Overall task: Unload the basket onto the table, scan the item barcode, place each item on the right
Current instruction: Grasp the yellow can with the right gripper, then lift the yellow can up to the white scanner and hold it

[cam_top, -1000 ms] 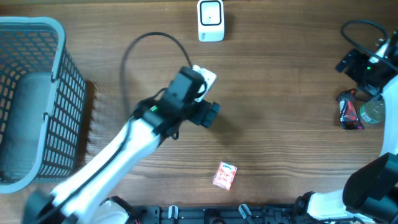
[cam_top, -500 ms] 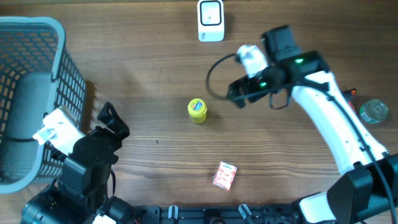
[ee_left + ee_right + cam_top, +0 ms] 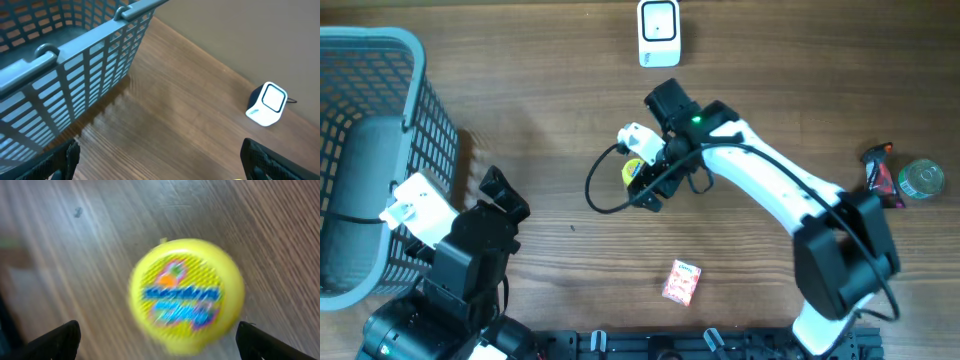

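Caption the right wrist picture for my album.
Open right gripper hovers over a round yellow printed container on the brown wooden table.

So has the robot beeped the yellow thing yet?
Not yet. Nothing looks done: the yellow tub sits on the table, unheld. Right now the right hand hangs open just above it. Left to do: grab it and show it to the white scanner.

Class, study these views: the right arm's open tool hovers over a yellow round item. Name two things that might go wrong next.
1. The yellow round item lies just ahead of the open right tool; its curved side may slip or roll when squeezed.
2. No barcode shows on its top, so it may reach the scanner facing wrongly.
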Controlling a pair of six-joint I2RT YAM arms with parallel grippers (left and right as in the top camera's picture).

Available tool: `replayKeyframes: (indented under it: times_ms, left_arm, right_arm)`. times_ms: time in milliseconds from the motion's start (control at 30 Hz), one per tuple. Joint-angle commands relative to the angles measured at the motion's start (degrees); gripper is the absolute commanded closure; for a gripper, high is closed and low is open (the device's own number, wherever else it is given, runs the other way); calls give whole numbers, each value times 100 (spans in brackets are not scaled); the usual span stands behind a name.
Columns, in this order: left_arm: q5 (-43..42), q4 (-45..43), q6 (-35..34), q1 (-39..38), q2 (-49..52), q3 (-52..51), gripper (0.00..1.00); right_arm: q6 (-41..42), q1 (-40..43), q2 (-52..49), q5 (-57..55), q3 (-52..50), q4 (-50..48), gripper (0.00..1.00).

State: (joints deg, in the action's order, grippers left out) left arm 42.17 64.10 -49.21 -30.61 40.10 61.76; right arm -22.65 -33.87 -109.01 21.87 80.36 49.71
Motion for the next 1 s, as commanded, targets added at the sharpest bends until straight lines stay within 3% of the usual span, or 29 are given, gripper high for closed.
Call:
replayKeyframes:
  times_ms: [0, 200, 400, 767, 967]
  left_arm:
    - [96, 57, -98, 42, 15, -4, 0]
    - [101, 48, -96, 42, 15, -4, 0]
    - [101, 46, -96, 42, 15, -4, 0]
    - [101, 52, -94, 42, 15, -4, 0]
    - [101, 55, -94, 42, 15, -4, 0]
  right_arm:
    - [-116, -20, -201, -55, 4, -282, 0]
    - [-114, -179, -278, -597, 4, -986, 0]
    - [-68, -197, -614, -822, 4, -907, 0]
    - [656, -197, -640, -1379, 4, -1333, 18]
    - [2002, -197, -640, -2505, 4, -1307, 29]
